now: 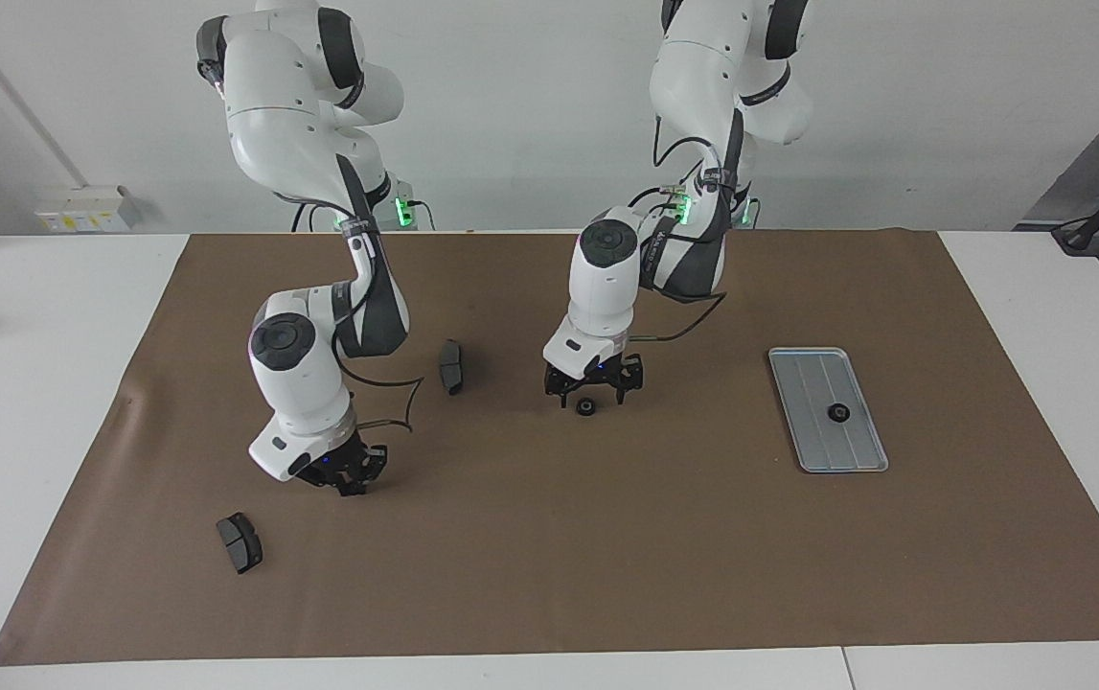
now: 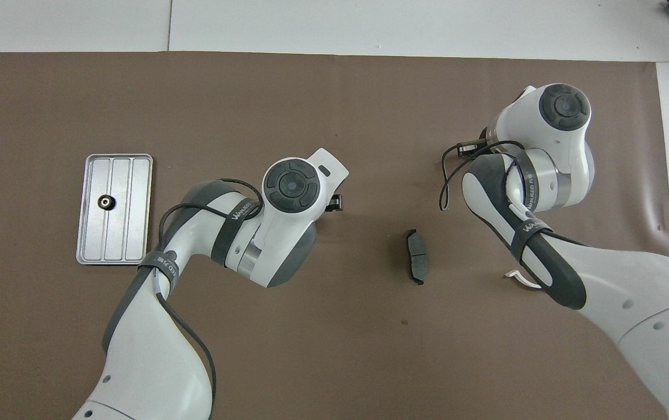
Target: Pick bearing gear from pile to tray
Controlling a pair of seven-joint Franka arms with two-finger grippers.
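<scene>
1. Tray (image 1: 812,369) sits toward the left arm's end of the surface, one bearing gear (image 1: 837,412) in it.
2. Left jaws are wide open, empty, low over the loose gear (image 1: 585,406). We'd centre, drop, then close.
3. Right jaws are shut at the surface; we can't tell what's inside.
4. Brake pads (image 1: 451,366) (image 1: 239,542) lie off the tray route.
5. White bracket (image 2: 519,278) is also well clear.
</scene>
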